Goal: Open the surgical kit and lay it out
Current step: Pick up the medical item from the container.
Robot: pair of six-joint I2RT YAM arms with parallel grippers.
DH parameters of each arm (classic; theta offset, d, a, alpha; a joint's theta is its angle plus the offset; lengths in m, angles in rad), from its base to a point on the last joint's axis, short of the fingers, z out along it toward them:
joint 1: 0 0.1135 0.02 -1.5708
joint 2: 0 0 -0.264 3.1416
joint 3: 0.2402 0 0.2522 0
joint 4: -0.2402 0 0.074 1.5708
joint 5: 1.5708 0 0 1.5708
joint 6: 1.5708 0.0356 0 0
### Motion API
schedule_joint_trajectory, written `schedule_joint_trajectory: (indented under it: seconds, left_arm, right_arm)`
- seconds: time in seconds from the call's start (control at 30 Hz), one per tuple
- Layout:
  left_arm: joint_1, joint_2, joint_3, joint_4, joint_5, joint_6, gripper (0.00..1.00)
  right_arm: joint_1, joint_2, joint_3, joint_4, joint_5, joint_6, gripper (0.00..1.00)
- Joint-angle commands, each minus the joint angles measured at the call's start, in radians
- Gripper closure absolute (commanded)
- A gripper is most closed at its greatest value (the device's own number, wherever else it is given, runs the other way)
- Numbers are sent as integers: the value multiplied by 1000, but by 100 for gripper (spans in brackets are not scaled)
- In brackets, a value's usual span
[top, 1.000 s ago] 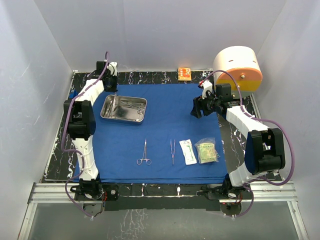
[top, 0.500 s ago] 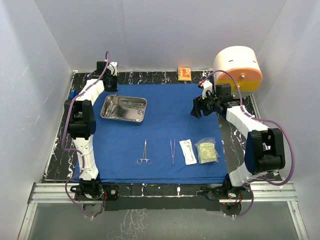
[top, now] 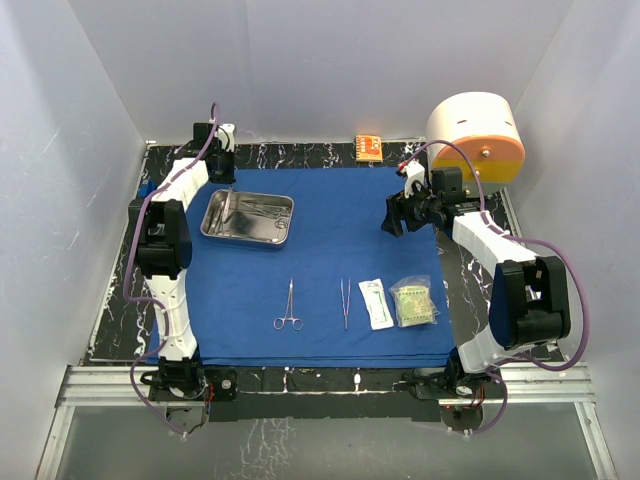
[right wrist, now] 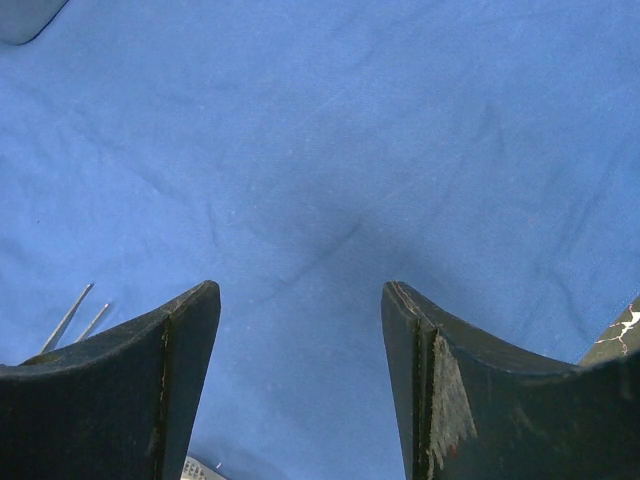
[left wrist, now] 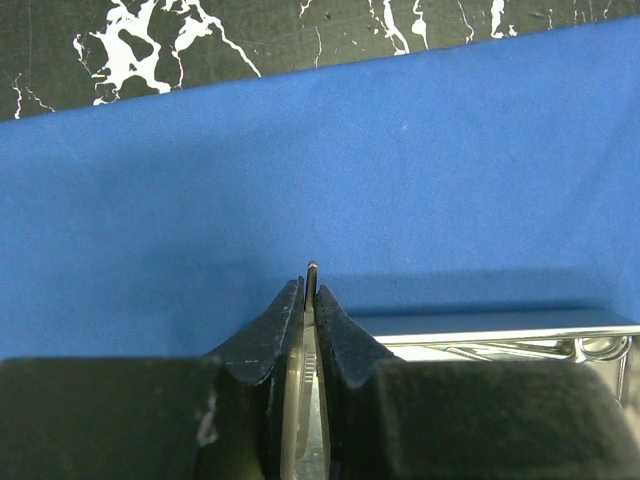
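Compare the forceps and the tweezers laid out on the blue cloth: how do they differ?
The forceps end in two ring handles at the near end; the tweezers are a plain narrow strip without rings. The forceps lie to the left of the tweezers, apart from them. Both are slim metal, lying flat on the blue cloth.

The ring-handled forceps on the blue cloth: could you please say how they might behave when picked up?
The forceps look like slim steel, so probably stiff and light. They lie flat on the cloth, so getting under them may be hard, and the shiny metal could slip.
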Motion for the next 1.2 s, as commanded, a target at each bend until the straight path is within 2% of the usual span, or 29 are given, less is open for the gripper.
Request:
schedule_joint_trajectory:
  seconds: [0.0,0.6,0.77,0.93,1.17]
  left_arm:
    - [-3,-30,0,4,5,9,91]
    - [-3,-35,-6,-7,-7,25,89]
    - [-4,-98,-72,37,-9,45,82]
    - [-3,-78,-54,24,-24,58,75]
    - [-4,-43,-27,11,-21,49,77]
  right_arm:
    - [-6,-22,15,27,0,-9,36]
    - [-6,-23,16,23,4,-14,35]
    - [-5,-14,19,22,0,-13,35]
    - [-5,-14,23,17,-2,-13,35]
    - [-5,-22,19,18,2,-14,34]
